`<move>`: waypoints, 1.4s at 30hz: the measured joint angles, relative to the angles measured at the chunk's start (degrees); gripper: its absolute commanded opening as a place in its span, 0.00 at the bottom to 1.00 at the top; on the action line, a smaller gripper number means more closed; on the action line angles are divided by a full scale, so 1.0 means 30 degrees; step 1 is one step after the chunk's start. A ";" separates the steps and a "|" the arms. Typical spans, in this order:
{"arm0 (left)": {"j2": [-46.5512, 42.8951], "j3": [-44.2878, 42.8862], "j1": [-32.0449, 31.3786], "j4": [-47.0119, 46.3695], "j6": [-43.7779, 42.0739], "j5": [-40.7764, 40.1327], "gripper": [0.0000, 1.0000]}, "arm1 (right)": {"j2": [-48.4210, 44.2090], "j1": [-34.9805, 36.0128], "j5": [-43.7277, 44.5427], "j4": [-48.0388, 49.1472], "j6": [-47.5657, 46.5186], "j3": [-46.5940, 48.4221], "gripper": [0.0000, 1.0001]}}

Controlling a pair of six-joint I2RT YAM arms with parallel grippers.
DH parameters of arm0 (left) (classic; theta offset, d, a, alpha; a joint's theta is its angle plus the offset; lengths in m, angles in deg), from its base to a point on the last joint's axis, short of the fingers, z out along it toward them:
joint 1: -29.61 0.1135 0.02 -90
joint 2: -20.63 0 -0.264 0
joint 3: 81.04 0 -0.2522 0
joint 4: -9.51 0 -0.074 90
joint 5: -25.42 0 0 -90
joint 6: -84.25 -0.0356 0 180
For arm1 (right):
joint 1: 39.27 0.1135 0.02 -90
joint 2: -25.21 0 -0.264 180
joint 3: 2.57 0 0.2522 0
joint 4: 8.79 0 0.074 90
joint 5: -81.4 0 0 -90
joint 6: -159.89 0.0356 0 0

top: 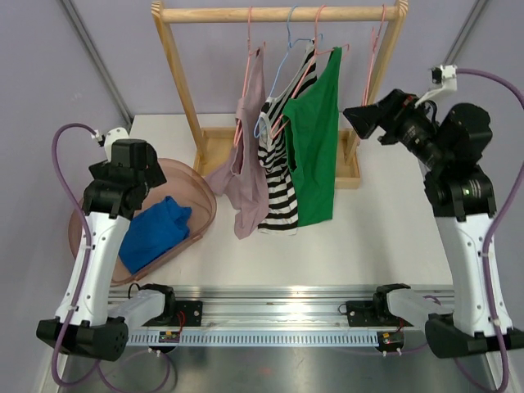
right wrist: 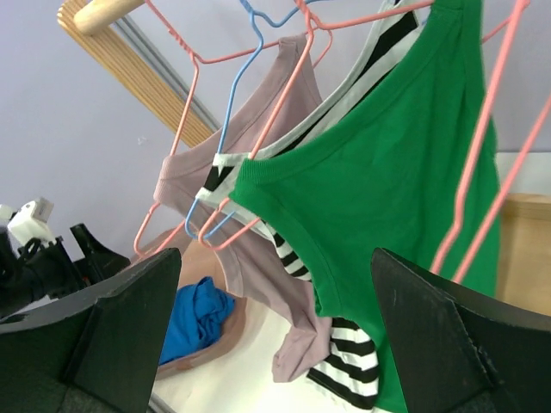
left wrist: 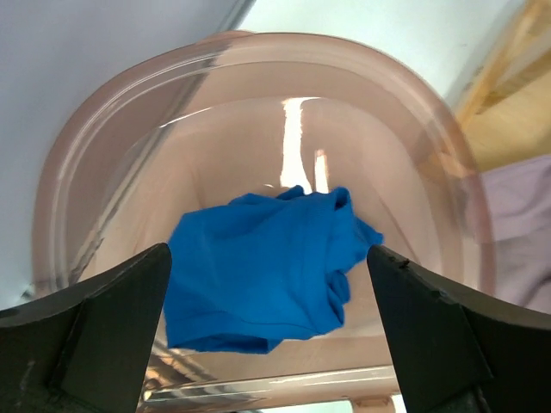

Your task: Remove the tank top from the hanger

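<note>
Green tank top [top: 315,139] hanging limp, unfolded, on pink wire hanger [top: 304,74]

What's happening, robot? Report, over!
Left tool open, right tool open. Green tank top on hanger, untouched. Striped top hangs tight beside it.

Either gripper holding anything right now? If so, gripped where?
Nothing held: left gripper is open above the blue cloth in the basket; right gripper is open, short of the green top.
</note>
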 measured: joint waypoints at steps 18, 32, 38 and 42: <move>-0.4794 0.5450 -0.3286 -0.3774 -0.0525 0.8109 0.99 | 1.2437 0.8204 1.2524 -0.6535 -0.1654 1.4353 0.87; -0.5428 0.6353 -0.3308 -0.4991 -0.0663 0.8852 0.99 | 1.7813 0.8765 1.9336 -0.8597 -0.4575 2.0072 0.64; -0.5435 0.6375 -0.3308 -0.5049 -0.0707 0.9034 0.99 | 1.7529 0.8765 2.0247 -0.8524 -0.5413 1.9416 0.40; -0.5457 0.6390 -0.3308 -0.5056 -0.0707 0.9173 0.99 | 1.7107 0.8765 2.0422 -0.8422 -0.6040 1.8571 0.12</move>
